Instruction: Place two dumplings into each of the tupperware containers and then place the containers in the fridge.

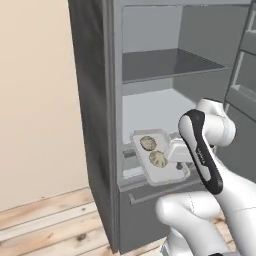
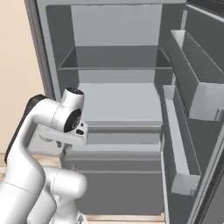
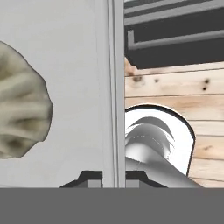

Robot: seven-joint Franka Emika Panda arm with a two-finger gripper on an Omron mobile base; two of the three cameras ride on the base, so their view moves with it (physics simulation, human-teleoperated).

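Observation:
The fridge (image 1: 170, 65) stands open, grey inside, with shelves. A translucent whitish-grey tupperware container (image 1: 167, 176) hangs level just in front of the lower shelf (image 2: 118, 105). Two tan speckled dumplings (image 1: 147, 143) (image 1: 158, 159) lie in it, one behind the other. My gripper (image 1: 176, 163) is shut on the container's right rim. In the hand view the rim runs straight up between my fingertips, with the gripper (image 3: 114, 176) at the bottom, the container's floor (image 3: 74, 65) to the left and one dumpling (image 3: 22, 113) at the left edge. My arm hides part of the container in the right base view.
The fridge door (image 2: 192, 92) swings out to the right with bins along its inside. A drawer front (image 1: 150, 192) sits below the lower shelf. An upper shelf (image 2: 113, 63) spans the fridge above. Wooden floor (image 1: 45, 225) and a beige wall (image 1: 35, 100) lie to the left.

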